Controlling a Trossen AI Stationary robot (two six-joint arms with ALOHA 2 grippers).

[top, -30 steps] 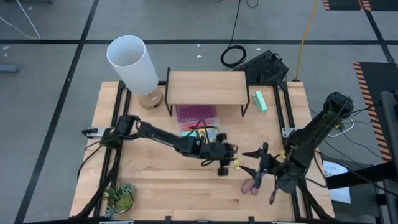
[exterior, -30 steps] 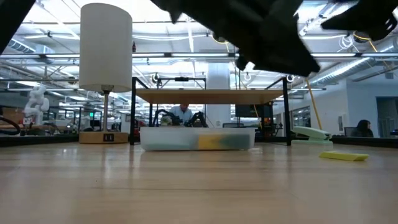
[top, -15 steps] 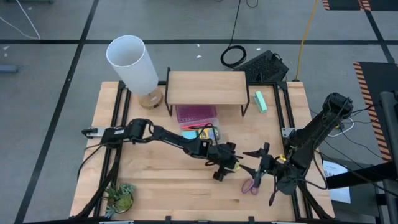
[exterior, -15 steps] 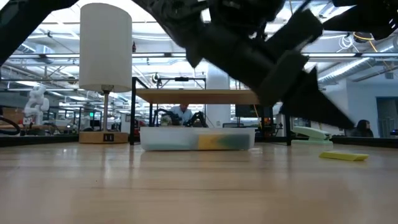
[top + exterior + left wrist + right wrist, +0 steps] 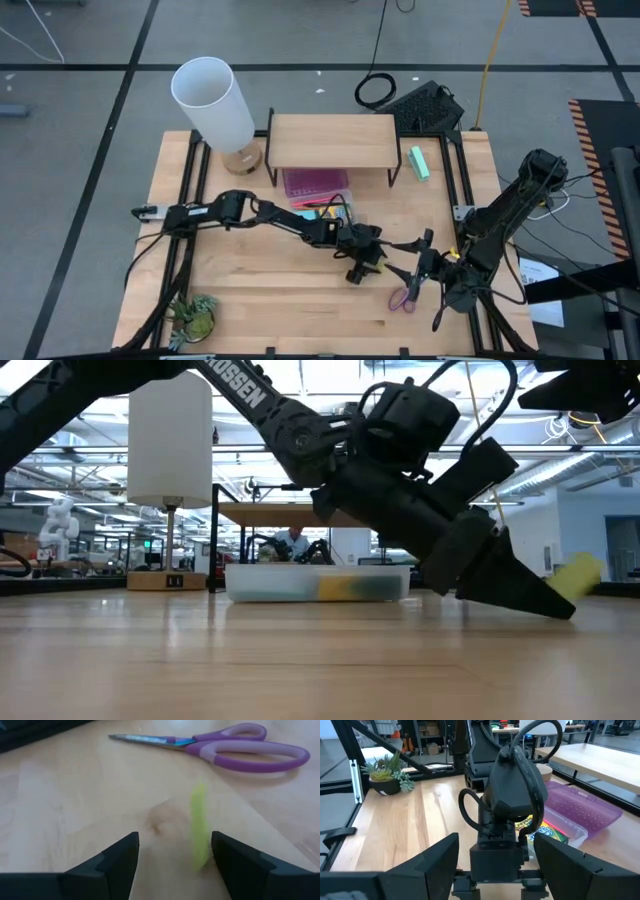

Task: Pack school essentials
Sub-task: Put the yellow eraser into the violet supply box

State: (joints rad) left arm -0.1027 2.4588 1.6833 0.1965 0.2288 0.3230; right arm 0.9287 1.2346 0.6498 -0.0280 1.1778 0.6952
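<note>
The tiny yellow piece (image 5: 199, 827) stands tilted up on the wood between the open fingers of my left gripper (image 5: 175, 862), close to one finger. In the low view the gripper (image 5: 545, 600) slants down with its tips at the table, and the piece (image 5: 577, 573) is just beyond them. The purple-handled scissors (image 5: 405, 297) lie flat on the table a little beyond the piece. The yellow-green crayon box (image 5: 325, 213) lies in a clear bin (image 5: 318, 582). My right gripper (image 5: 405, 260) waits open, facing the left gripper. My left gripper is open around the tiny yellow piece, which stands near the inner side of one finger (image 5: 235, 862). I cannot tell whether that finger touches it. The fingers slant down from the table's left side.
A wooden shelf (image 5: 332, 140) stands over a purple case (image 5: 316, 182) at the back. A white lamp (image 5: 213, 100) is at the far left. A mint-green block (image 5: 419, 162) lies at the far right, and a small green plant (image 5: 195, 318) at the near left corner.
My left gripper has come down and toward the table's right edge, tipping its fingers down to the table at the yellow piece. The piece lay flat before. It now stands tilted up beside the fingertips.
</note>
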